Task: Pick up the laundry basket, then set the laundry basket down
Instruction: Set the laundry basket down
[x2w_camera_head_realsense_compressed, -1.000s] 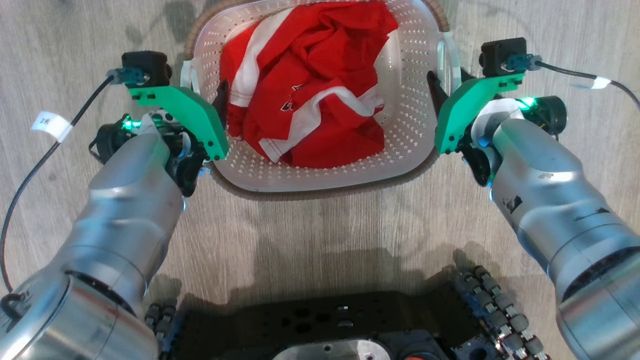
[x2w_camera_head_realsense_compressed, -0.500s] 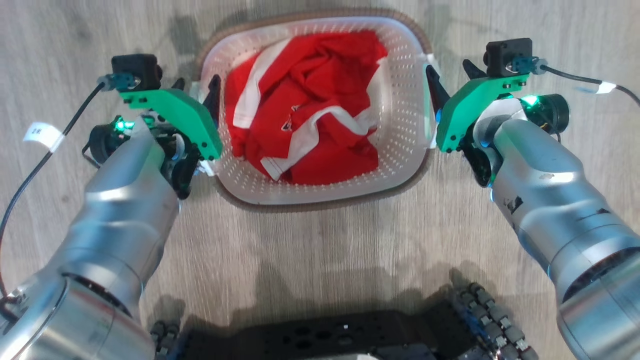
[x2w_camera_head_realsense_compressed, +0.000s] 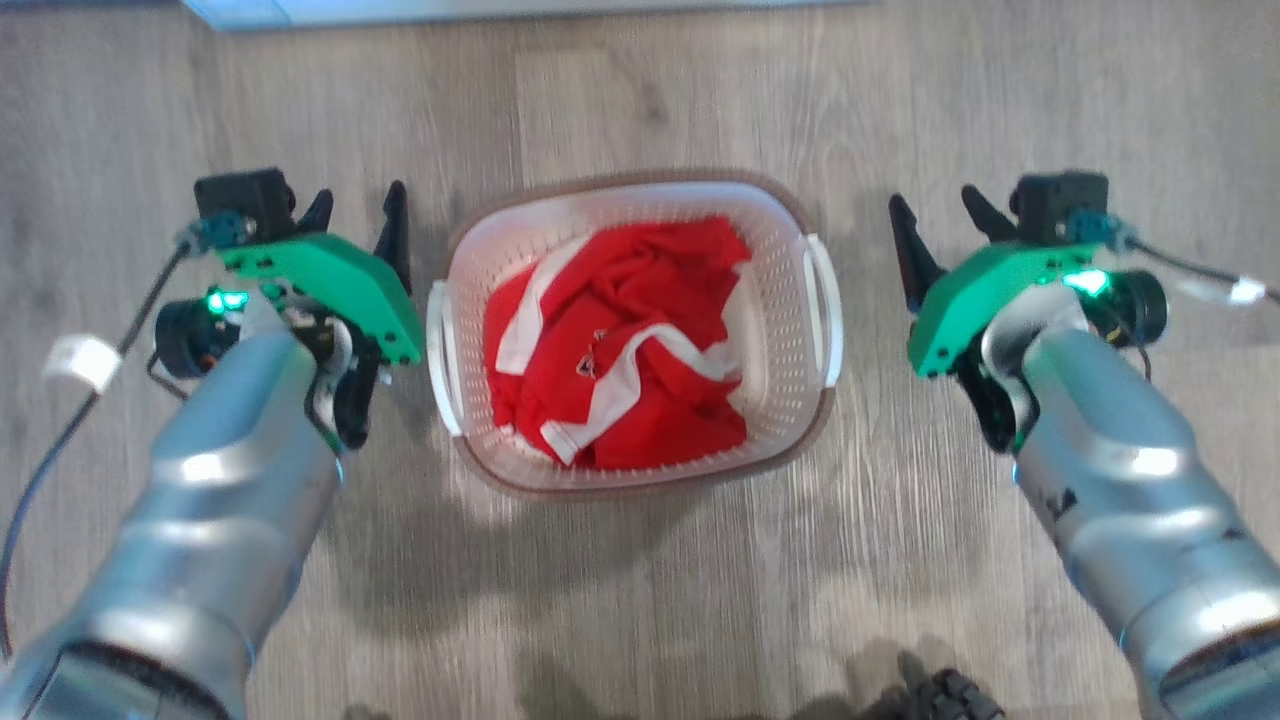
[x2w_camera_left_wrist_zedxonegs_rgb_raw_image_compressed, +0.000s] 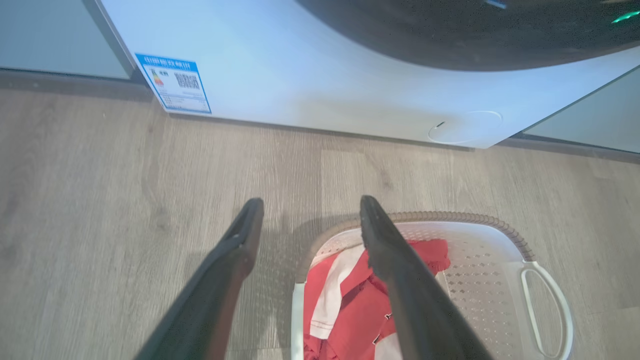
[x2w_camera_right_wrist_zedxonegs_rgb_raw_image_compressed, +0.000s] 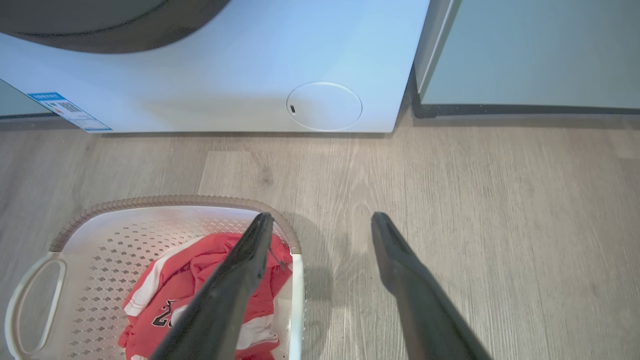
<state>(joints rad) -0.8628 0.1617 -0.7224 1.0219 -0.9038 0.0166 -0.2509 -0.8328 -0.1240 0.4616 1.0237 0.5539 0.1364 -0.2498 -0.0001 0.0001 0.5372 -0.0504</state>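
The laundry basket, white and perforated with a brown rim, stands on the wood floor in the middle of the head view. A crumpled red and white garment lies in it. My left gripper hangs open just off the basket's left handle, touching nothing. On the other side my right gripper is open too, a short gap from the right handle. The left wrist view looks past the open left gripper at the basket. The right gripper stands open beside the basket.
A white washing machine front with a blue label stands just beyond the basket, also in the right wrist view. A pale cabinet panel is to its right. My base's wheel shows at the bottom edge.
Both grippers, which straddled the basket's handles, have come off them and moved outward. The head camera has shifted, so the basket looks smaller and lower in the picture.
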